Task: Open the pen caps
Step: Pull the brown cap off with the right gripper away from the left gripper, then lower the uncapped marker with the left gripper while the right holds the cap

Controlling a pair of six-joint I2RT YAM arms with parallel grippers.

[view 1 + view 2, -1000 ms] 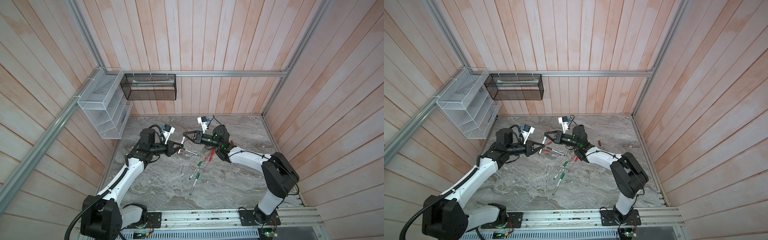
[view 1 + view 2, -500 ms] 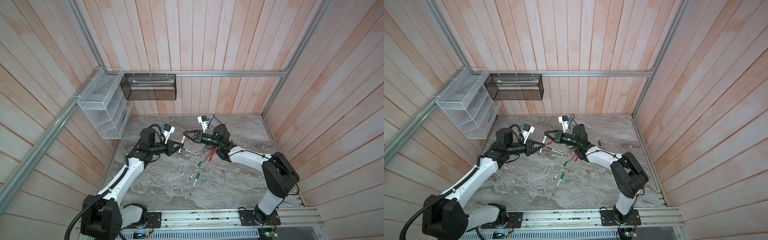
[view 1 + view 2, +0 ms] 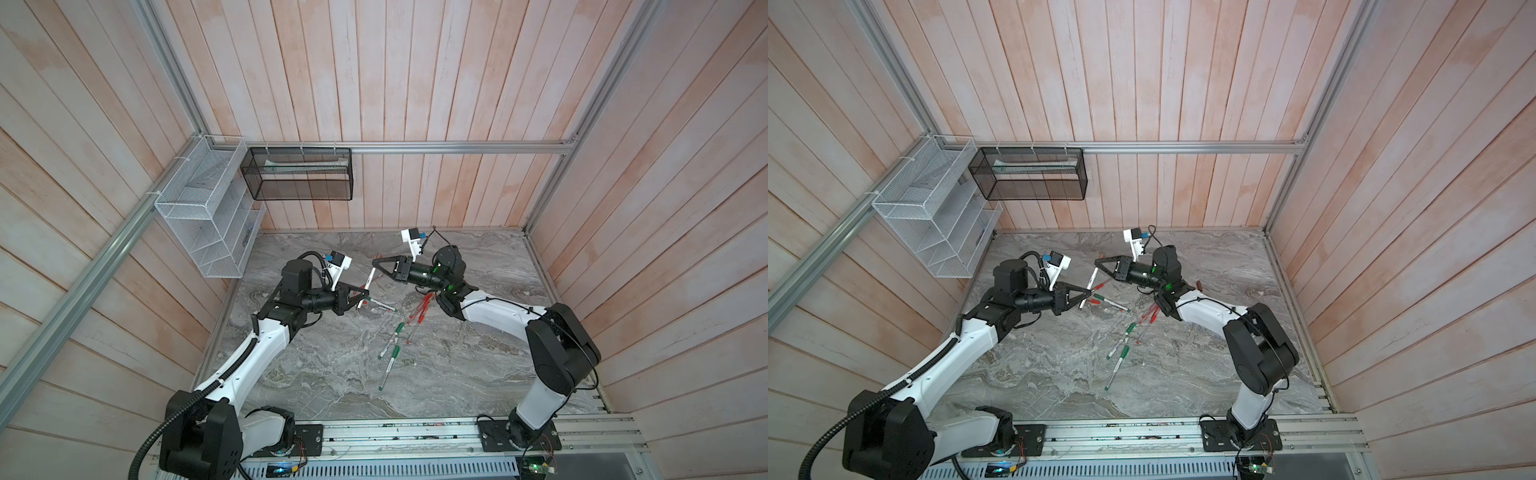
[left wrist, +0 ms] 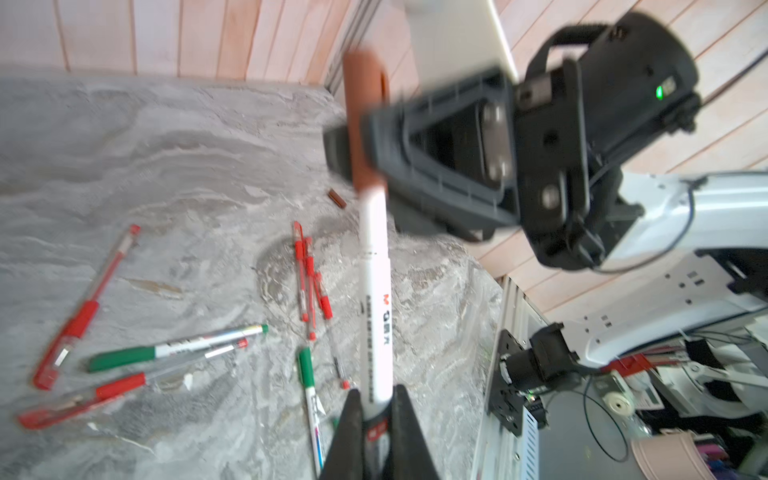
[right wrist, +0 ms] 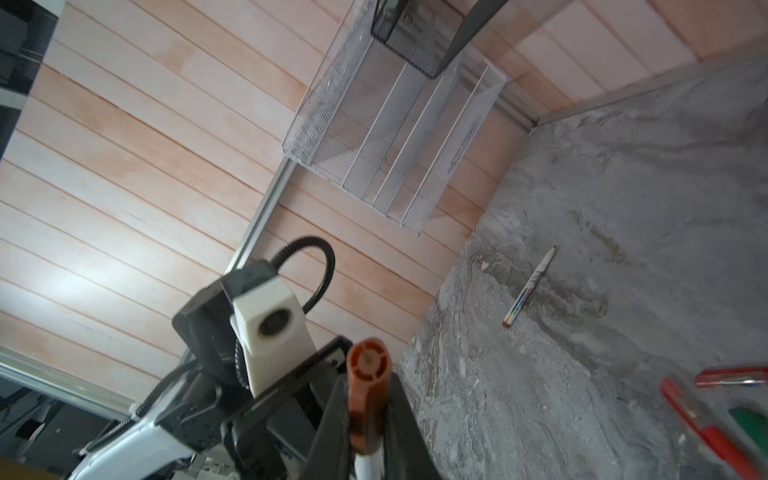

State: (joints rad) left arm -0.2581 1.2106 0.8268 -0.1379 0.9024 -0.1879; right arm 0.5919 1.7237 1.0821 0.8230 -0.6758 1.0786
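Note:
A white marker (image 4: 374, 291) with a chunky brown pen cap (image 4: 361, 124) hangs above the marble table between the two arms. My left gripper (image 4: 376, 411) is shut on the barrel's tail end. My right gripper (image 5: 368, 419) is shut on the brown cap (image 5: 368, 386), which is coming off the barrel. In both top views the marker (image 3: 366, 286) (image 3: 1089, 287) spans from the left gripper (image 3: 365, 296) up to the right gripper (image 3: 374, 262). Green-capped markers (image 3: 397, 340) and red-capped pens (image 3: 420, 309) lie on the table below.
A loose brown cap (image 4: 337, 198) lies near the right wall. An uncapped pen (image 5: 530, 286) rests toward the back left corner. A white wire basket (image 3: 208, 216) and a black mesh basket (image 3: 299, 174) hang on the walls. Metal rail (image 3: 415, 432) borders the table's front.
The right gripper has shifted slightly at the marker's cap end. The left arm holds the barrel in about the same place.

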